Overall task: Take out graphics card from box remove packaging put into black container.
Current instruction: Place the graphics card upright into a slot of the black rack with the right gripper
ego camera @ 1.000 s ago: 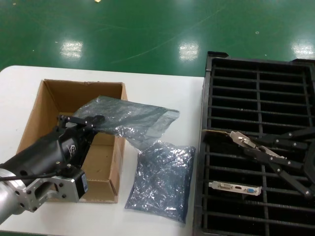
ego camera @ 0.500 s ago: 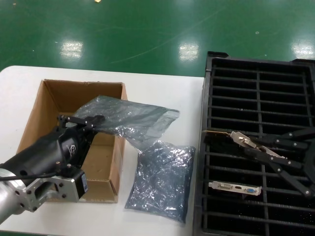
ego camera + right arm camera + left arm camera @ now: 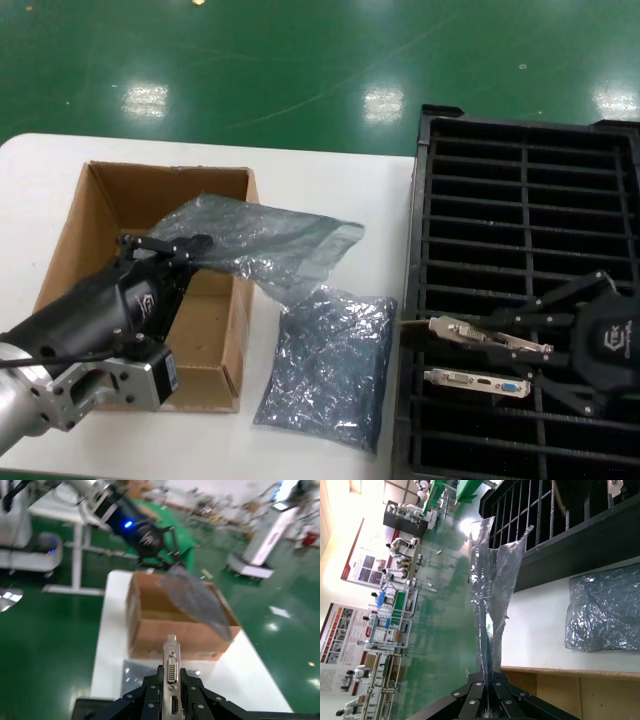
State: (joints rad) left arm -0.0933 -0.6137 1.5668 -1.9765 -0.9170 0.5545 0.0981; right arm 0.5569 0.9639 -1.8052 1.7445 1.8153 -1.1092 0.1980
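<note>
My right gripper point(image 3: 530, 340) clamps a graphics card point(image 3: 480, 334) over the black container point(image 3: 520, 190); left gripper point(image 3: 185, 245) pinches the packaging point(image 3: 265, 240) above the box point(image 3: 110, 200).

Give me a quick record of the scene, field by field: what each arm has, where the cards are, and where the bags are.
left end effector: shut on an empty anti-static bag, held over the cardboard box
right end effector: shut on a graphics card, over the black container
second graphics card: already seated in a container slot
second bag: lying on the white table between box and container
</note>
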